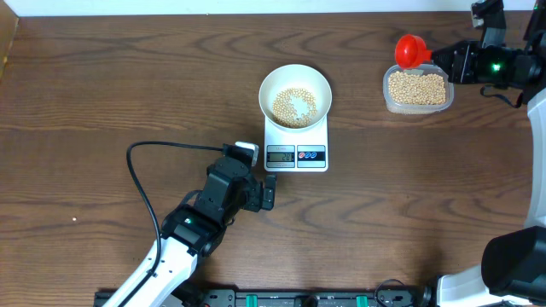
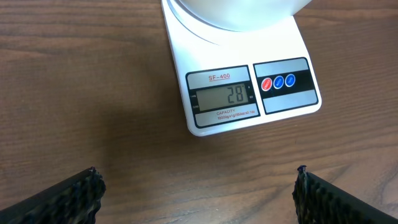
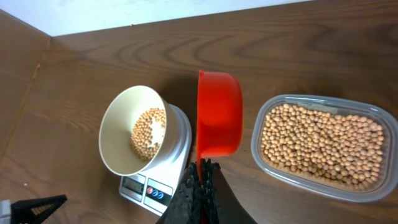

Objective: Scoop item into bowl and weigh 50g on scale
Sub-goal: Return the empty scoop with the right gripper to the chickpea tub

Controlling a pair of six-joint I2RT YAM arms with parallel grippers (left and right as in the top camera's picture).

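With the scale (image 2: 242, 93) reading 28, beans (image 1: 294, 107) lying in the bowl (image 1: 294, 69) on it, the left gripper (image 2: 198, 179) spread and the right gripper (image 3: 203, 179) pinching the scoop (image 3: 219, 113) by its handle beside the tub (image 1: 388, 95), a heaped next scoop or a hasty pour could overshoot 50.

The left arm (image 1: 209, 213) is black and blocky toward the wrist, with a small green light, and has a smooth white shell lower down. A thin black cable (image 1: 128, 158) loops off it, near a small white block (image 1: 246, 152). Its fingers (image 2: 62, 199) are black and ribbed. The right arm (image 1: 490, 64) is black too, with a bright green light and a rounded black casing (image 1: 516, 264) on white lower down.
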